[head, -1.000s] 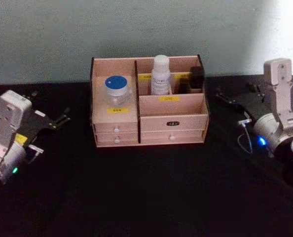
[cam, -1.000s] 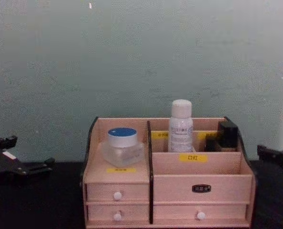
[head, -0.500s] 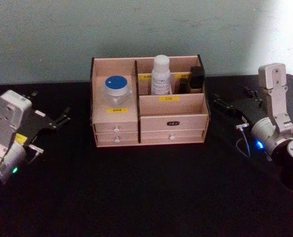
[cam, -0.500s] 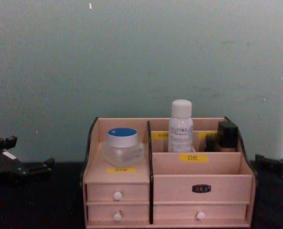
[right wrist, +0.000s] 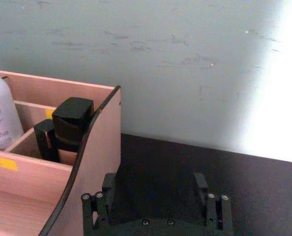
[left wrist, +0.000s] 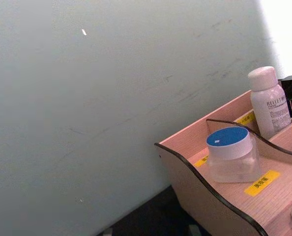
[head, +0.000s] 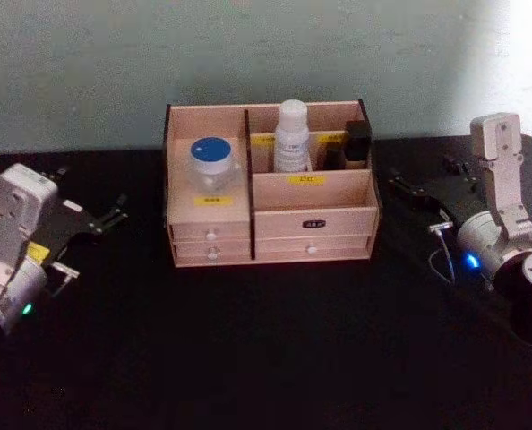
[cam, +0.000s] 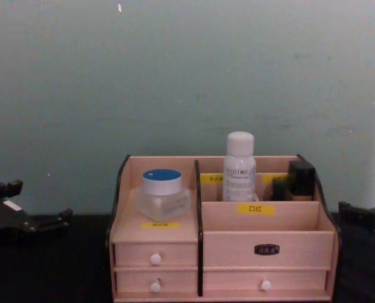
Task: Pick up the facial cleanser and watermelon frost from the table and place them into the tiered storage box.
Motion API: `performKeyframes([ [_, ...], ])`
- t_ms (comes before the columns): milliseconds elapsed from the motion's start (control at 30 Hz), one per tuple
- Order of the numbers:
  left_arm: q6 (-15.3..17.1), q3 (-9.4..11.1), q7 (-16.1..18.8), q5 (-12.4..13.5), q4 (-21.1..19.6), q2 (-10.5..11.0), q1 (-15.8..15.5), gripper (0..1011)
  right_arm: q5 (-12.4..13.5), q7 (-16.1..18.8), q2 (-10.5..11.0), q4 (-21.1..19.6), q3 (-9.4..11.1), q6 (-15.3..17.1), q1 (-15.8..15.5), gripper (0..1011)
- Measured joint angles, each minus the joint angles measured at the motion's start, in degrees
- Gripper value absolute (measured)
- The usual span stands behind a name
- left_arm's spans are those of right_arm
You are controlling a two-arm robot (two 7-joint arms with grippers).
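On the black table (head: 266,358), toward its back edge and midway along it, I see the tiered storage box (head: 270,228) with both items already inside. One clear jar with a blue lid (head: 211,159) sits in the left compartment. One white bottle (head: 292,134) stands in the back right compartment. Beside the bottle are two small black items (head: 351,143).

My right wrist view shows the right gripper (right wrist: 156,196) with its two fingers spread apart and empty, just beside the box's right wall. The chest view shows three white drawer knobs (cam: 155,259). The left gripper (head: 105,218) hovers off the box's left side, holding nothing, its fingers parted in the head view.
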Motion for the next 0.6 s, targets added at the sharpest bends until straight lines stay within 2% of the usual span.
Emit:
performKeyframes([
  [600, 0.00, 0.00, 0.00, 0.00, 0.00, 0.00, 0.00, 1001, 0.12, 0.00, 0.03, -0.08, 0.00, -0.09, 0.00, 1002],
])
